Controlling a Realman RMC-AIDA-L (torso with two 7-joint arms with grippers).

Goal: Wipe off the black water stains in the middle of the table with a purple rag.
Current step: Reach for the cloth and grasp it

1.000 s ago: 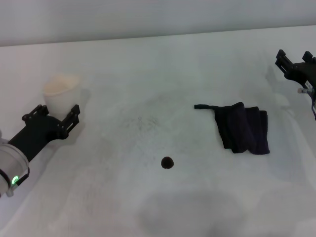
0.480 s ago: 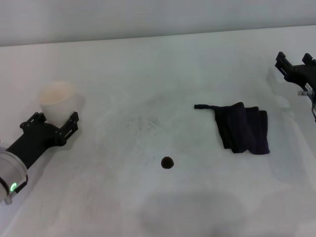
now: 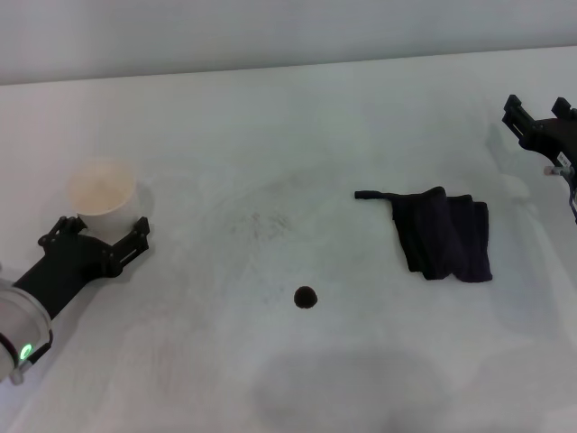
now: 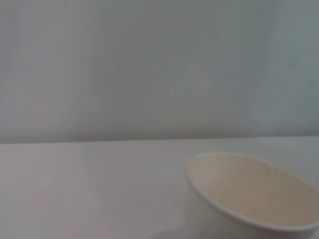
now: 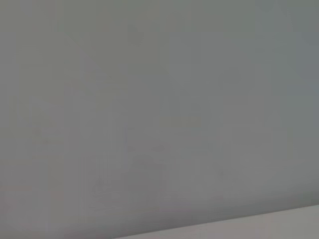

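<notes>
The black water stain (image 3: 306, 297) is a small round blot near the middle of the white table (image 3: 270, 126). To its right and a little farther back lies the dark purple rag (image 3: 444, 234), folded, with a thin tail pointing left. My left gripper (image 3: 97, 231) is at the left side of the table, open and empty, just in front of a paper cup. My right gripper (image 3: 538, 110) hovers open at the far right edge, beyond the rag and apart from it. The right wrist view shows wall and a strip of the table.
A white paper cup (image 3: 102, 188) stands upright at the left, free of the left fingers; in the left wrist view the cup (image 4: 254, 199) fills the near corner. The grey wall runs along the table's far edge.
My left gripper has lowered the cup and opened wider, and the cup now stands on the table. The right arm, rag and stain have not moved.
</notes>
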